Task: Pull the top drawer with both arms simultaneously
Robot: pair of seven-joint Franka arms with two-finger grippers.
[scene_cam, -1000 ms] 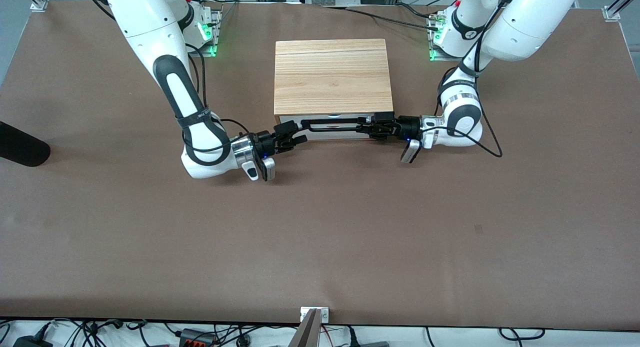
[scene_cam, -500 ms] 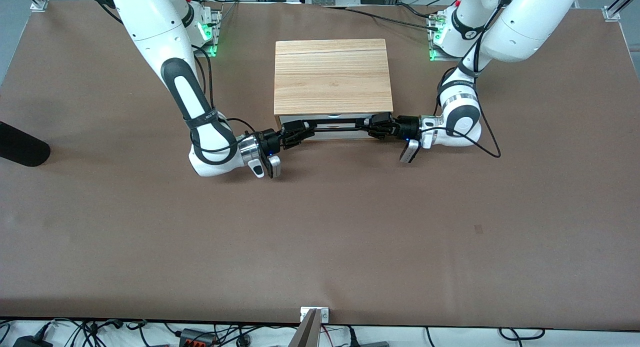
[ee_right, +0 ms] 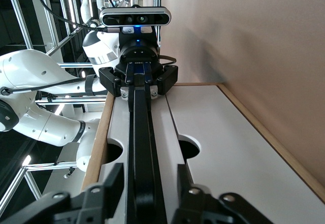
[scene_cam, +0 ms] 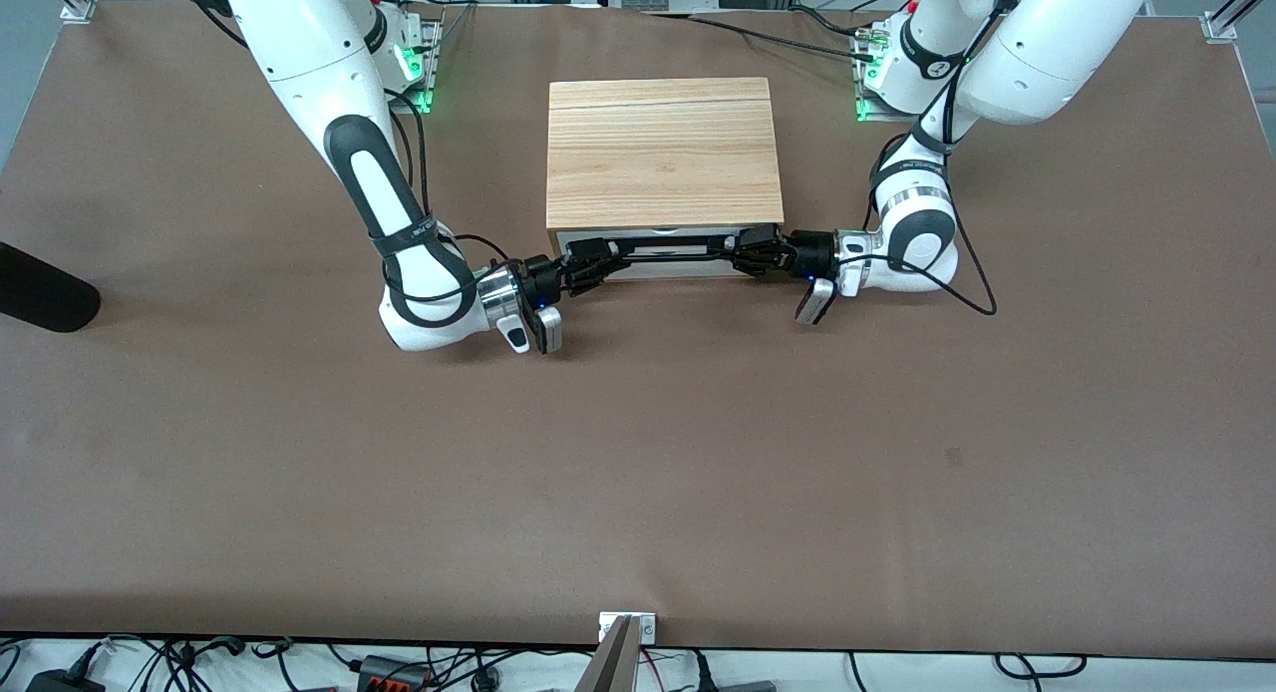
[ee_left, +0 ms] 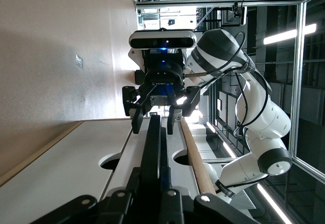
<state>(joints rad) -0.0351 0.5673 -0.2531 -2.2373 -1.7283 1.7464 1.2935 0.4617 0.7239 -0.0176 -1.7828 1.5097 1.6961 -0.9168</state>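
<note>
Two grippers of mine meet on one black bar handle [scene_cam: 670,252], which runs across the white front of the top drawer [scene_cam: 663,268]. The drawer sits at the front of the light-wood cabinet [scene_cam: 662,152], under its grained top, with its front panel close against the cabinet face. My left gripper [scene_cam: 750,252] is at the handle's end toward my left arm's end of the table; in the right wrist view its fingers [ee_right: 126,84] sit tight against the bar on both sides, so I have it clamped on the handle. My right gripper [scene_cam: 588,264] is at the handle's other end, toward my right arm's end of the table. In the left wrist view its fingers [ee_left: 137,120] straddle the bar with a gap showing on each side, spread and not yet pinching it. Both forearms lie low over the brown table [scene_cam: 638,453] just in front of the cabinet.
</note>
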